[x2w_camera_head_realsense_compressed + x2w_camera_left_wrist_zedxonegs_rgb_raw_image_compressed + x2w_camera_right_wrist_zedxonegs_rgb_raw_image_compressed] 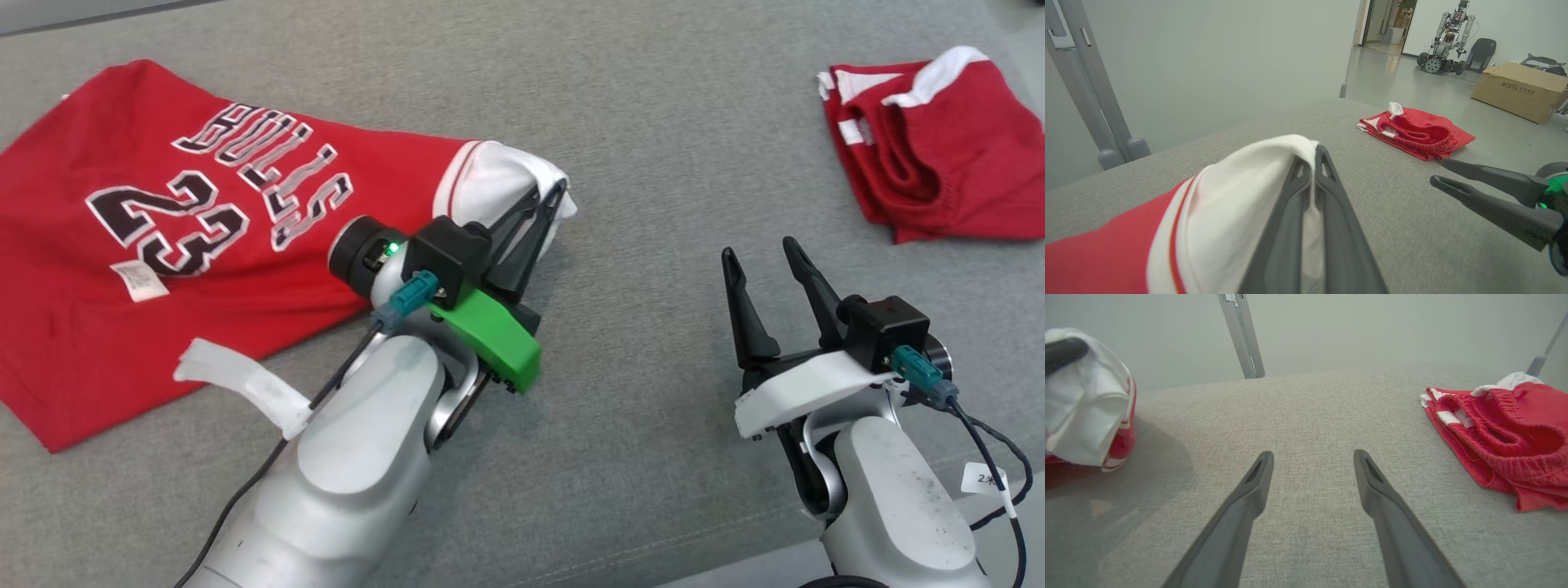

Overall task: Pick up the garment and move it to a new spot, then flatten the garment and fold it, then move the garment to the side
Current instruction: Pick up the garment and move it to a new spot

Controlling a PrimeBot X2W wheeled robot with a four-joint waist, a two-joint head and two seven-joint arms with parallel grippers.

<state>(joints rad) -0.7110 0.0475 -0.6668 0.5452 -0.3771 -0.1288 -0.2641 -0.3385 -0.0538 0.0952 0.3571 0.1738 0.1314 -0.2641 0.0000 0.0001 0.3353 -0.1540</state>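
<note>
The garment (163, 269) is a red jersey with white trim, printed BULLS 23, spread on the left of the grey cloth surface (653, 147). My left gripper (551, 189) is shut on its white trimmed edge (1241, 196), which bunches up around the fingers (1331, 228). That lifted white fold (1081, 396) also shows at the left of the right wrist view. My right gripper (759, 249) stands open over bare grey cloth to the right, holding nothing, with its tips (1313, 454) well apart. It also reaches into the left wrist view (1438, 170).
Folded red shorts with white trim (939, 147) lie at the far right (1417, 132) (1506, 433). Beyond the surface are a cardboard box (1519, 90), another robot (1447, 36) and a grey post (1241, 335).
</note>
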